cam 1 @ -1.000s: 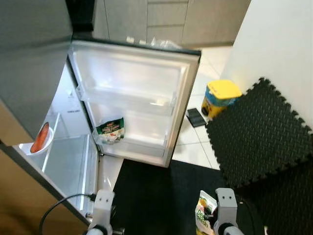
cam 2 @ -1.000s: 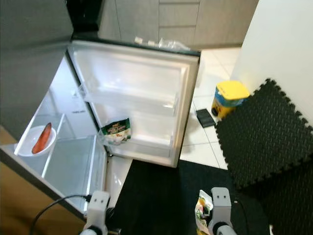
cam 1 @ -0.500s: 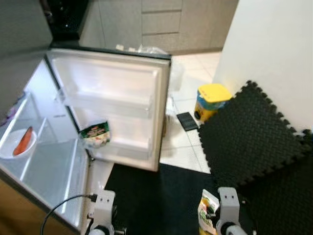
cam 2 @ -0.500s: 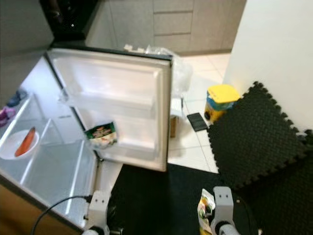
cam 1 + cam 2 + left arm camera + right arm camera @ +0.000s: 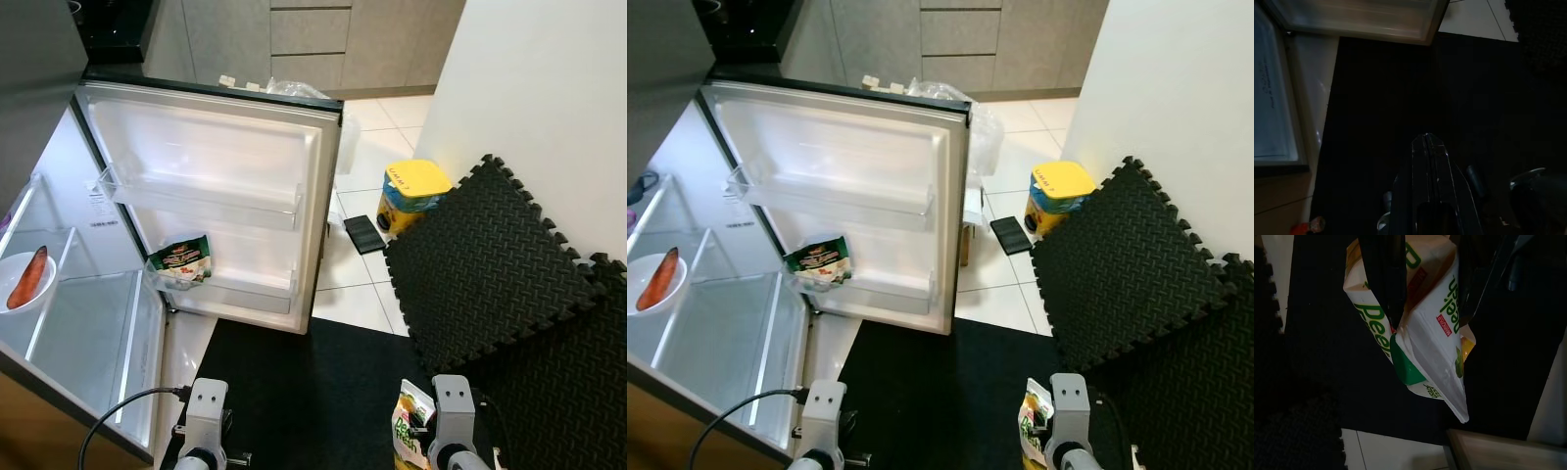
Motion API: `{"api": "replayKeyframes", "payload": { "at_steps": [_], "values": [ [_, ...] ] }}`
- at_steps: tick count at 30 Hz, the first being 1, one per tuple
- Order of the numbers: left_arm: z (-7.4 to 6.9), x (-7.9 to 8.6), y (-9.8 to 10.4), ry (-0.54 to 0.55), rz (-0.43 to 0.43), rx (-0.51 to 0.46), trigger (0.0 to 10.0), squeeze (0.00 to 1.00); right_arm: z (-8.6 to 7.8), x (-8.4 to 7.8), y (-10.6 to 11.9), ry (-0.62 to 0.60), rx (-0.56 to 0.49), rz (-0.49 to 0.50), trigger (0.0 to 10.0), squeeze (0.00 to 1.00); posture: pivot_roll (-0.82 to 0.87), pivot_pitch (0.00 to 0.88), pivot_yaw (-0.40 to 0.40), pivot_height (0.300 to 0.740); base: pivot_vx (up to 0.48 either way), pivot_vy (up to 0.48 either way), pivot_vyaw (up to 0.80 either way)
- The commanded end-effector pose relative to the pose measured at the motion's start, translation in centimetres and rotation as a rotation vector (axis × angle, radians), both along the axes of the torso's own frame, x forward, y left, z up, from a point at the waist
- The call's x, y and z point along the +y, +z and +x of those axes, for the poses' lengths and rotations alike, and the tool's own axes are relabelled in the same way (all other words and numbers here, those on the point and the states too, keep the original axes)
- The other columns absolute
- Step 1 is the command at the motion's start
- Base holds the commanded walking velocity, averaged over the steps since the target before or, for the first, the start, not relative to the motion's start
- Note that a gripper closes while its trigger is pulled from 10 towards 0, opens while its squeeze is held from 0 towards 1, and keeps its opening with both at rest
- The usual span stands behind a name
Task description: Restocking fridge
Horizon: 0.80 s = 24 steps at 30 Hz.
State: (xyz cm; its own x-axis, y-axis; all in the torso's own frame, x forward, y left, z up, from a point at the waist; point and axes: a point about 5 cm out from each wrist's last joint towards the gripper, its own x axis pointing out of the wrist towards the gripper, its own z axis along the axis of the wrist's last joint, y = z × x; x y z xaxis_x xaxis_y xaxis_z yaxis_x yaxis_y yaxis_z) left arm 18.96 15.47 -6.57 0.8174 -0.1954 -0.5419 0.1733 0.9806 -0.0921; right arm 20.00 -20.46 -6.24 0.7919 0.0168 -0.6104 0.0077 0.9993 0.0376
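While the fridge door [image 5: 211, 196] stands swung wide, the following is catalogued from the left eye view. Door shelves: upper one bare, lower one carrying a green-and-white packet [image 5: 180, 262]. Fridge interior [image 5: 78, 333]: glass shelf, with a white bowl [image 5: 22, 284] holding an orange-red item at its far left. Floor: black mat [image 5: 313, 392] before the fridge, foam tiles [image 5: 490, 264] leaned against the wall, a yellow-lidded tub [image 5: 416, 196] on the white tiles beyond. Right gripper [image 5: 446, 446]: low in the frame, a green-and-white pouch [image 5: 409, 436] hanging beside it.

The right eye view repeats the same inventory; the lower door shelf is judged to have free room beside the packet.

Left wrist view: left gripper [image 5: 1427, 161], jaws pressed together on nothing, hung idle over the dark mat.

Right wrist view: the pouch [image 5: 1420, 333] is seen pinched near its top between the right jaws, the bulk dangling free and tilted.

Handling note: the pouch is judged soft and liable to swing. It is best carried slowly, raised above the shelf rail, lowered behind it beside the packet, and released only once its base is supported.
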Motion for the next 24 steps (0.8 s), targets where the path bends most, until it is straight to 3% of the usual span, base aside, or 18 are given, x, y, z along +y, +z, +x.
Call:
{"api": "replayKeyframes", "payload": {
  "at_steps": [1,24],
  "values": [
    [-0.02,-0.19,-0.05,-0.013,-0.006,0.009,10.0,0.00,-0.27,-0.21,-0.09,-0.012,0.001,-0.001,10.0,0.00,-0.12,0.091,-0.027,0.740,0.311,0.000,0.00],
    [0.01,-0.59,0.04,-0.033,-0.018,0.000,10.0,0.00,-0.20,-0.28,-0.03,-0.007,-0.001,-0.005,10.0,0.00,-0.13,0.085,-0.027,0.740,0.374,0.000,0.00]
  ]
}}
